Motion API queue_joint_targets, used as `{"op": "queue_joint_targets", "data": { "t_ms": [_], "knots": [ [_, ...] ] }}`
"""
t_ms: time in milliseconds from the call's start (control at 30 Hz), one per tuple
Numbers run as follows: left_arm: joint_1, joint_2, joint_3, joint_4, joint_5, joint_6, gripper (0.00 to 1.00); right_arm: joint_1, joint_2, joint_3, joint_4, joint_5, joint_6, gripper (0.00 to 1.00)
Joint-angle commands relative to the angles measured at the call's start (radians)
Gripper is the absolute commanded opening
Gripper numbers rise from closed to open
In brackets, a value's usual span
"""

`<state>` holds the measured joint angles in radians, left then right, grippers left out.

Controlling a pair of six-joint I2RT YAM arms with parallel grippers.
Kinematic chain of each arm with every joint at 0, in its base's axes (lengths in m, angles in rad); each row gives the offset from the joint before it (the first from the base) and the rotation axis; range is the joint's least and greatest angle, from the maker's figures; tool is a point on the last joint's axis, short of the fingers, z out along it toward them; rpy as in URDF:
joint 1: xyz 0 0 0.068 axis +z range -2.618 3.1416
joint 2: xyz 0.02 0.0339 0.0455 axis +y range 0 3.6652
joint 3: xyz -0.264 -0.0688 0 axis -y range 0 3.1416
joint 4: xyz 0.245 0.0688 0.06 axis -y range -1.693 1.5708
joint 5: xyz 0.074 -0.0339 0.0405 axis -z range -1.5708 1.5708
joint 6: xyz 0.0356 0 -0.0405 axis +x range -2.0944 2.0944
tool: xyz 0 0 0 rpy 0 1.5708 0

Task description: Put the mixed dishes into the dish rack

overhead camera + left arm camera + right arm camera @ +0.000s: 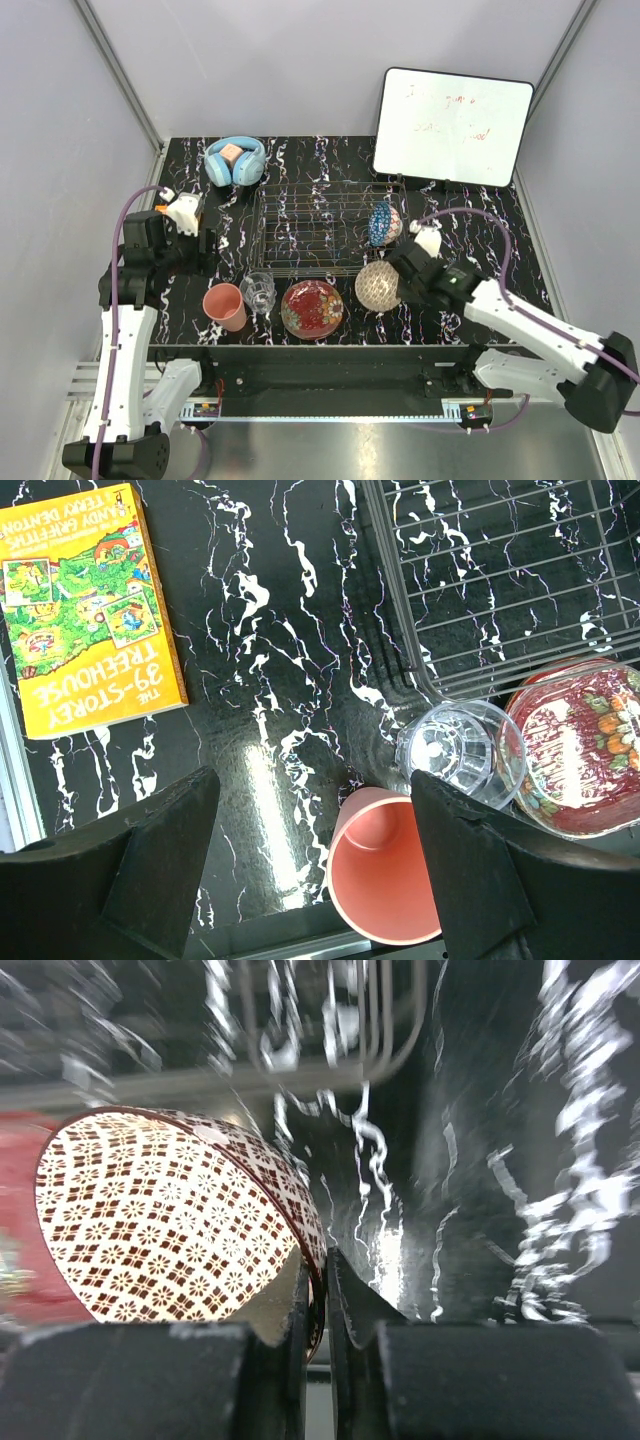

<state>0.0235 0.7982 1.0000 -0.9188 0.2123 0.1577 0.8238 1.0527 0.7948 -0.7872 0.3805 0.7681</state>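
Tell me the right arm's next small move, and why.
Probably a short lift straight up. The right gripper is shut on the cream bowl at its rim, and the bowl lies outside the rack, by its near right corner. It likely needs to rise above the wire edge before it is carried in.

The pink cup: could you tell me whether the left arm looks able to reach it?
Probably yes: the open left gripper hangs near the pink cup with nothing between; only the glass tumbler, close beside it, might crowd one finger.
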Motion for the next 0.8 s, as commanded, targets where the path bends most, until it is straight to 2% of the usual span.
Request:
{"op": "queue_joint_targets", "data": {
  "t_ms": [0,67,167,267,367,567,767],
  "knots": [
    [0.003,-0.004,0.000,0.038,-0.011,0.005,0.81,0.035,-0.056,0.265,-0.170,0.239,-0.071,0.00],
    [0.004,-0.004,-0.003,0.041,-0.010,0.003,0.81,0.034,-0.001,0.379,-0.219,0.309,-0.093,0.00],
    [0.004,-0.004,-0.008,0.043,-0.007,0.002,0.81,0.034,0.137,0.513,-0.335,0.556,-0.118,0.00],
    [0.004,-0.010,-0.012,0.043,-0.008,0.000,0.81,0.034,0.294,0.602,-0.415,0.734,-0.135,0.00],
    [0.004,-0.016,-0.015,0.041,-0.017,0.005,0.81,0.034,0.441,0.684,-0.553,0.820,-0.069,0.00],
    [0.003,-0.025,-0.024,0.043,-0.018,0.014,0.82,0.035,0.631,0.761,-0.719,0.889,0.023,0.00],
    [0.004,-0.022,-0.031,0.049,-0.011,0.011,0.82,0.049,0.687,0.759,-0.731,0.880,0.019,0.00]
  ]
}}
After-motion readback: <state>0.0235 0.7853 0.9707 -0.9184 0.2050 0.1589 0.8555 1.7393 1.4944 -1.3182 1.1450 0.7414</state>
